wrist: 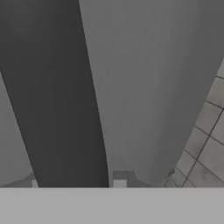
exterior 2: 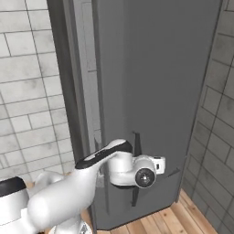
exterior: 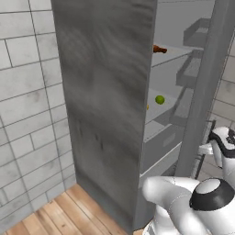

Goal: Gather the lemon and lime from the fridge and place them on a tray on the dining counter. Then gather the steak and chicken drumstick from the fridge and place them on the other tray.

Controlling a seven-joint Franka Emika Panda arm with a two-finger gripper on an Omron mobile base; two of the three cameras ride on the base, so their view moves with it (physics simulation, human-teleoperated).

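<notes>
The tool (exterior 2: 157, 165) is pressing up against the outer face of the tall plain grey fridge (exterior: 105, 92)'s door, at its dark vertical handle (exterior 2: 136, 170); whether its jaws are gripping the handle or standing apart cannot be told. In the left base view the fridge is standing open, its brushed grey side panel facing the camera. Just past that panel's edge, a sliver of the small yellow-orange lemon (exterior: 147, 107) is peeking out on a grey inner shelf (exterior: 160, 110). Near it to the right, the small bright green lime (exterior: 159, 99) is sitting on the same shelf. A brown item (exterior: 159, 49) is lying on the shelf above.
</notes>
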